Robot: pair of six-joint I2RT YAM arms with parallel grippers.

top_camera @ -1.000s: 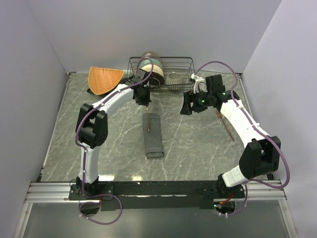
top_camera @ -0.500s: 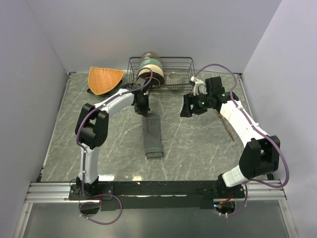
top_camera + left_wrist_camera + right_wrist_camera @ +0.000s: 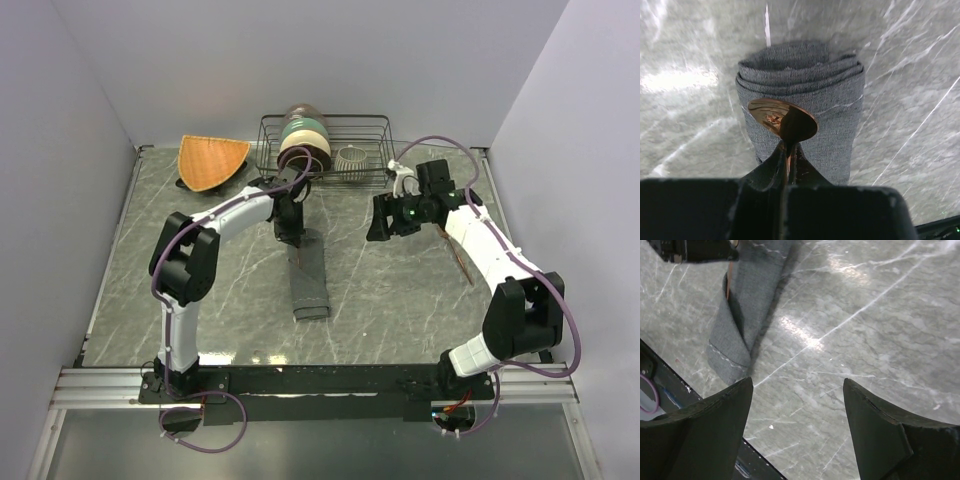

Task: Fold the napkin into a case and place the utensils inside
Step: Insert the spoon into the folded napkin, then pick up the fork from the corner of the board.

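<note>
A grey marbled stone-look surface [image 3: 390,300] carries everything. The long narrow dark grey fabric case [image 3: 312,285] lies near its middle, running lengthwise away from the arm bases.

Beyond the case's far end stands a black wire rack [image 3: 372,135]. It holds a row of upright round dishes [image 3: 303,135] and a small ribbed pale cup [image 3: 350,157]. An orange woven fan-shaped mat [image 3: 210,160] lies beyond the case and off to its left, just beside the rack.

The left arm reaches in from the case's left side, and the left claw [image 3: 290,235] hangs over the case's far end. In the left wrist view this claw [image 3: 789,155] is pinched tight on the thin handle of a shiny copper-coloured spoon [image 3: 784,120]. The small oval bowl sits over the grey cloth [image 3: 835,115], just short of the end where the layered pocket edges show. Whether the bowl touches the fabric cannot be told.

The right claw [image 3: 380,215] hovers to the right of the case's far end, apart from it. In the right wrist view its fingers [image 3: 715,410] are spread wide with nothing between them and bare stone below, and the case [image 3: 755,285] appears at the upper left. A second slim copper-coloured utensil [image 3: 458,255] lies on the stone well to the right of the case, partly under the right arm.
</note>
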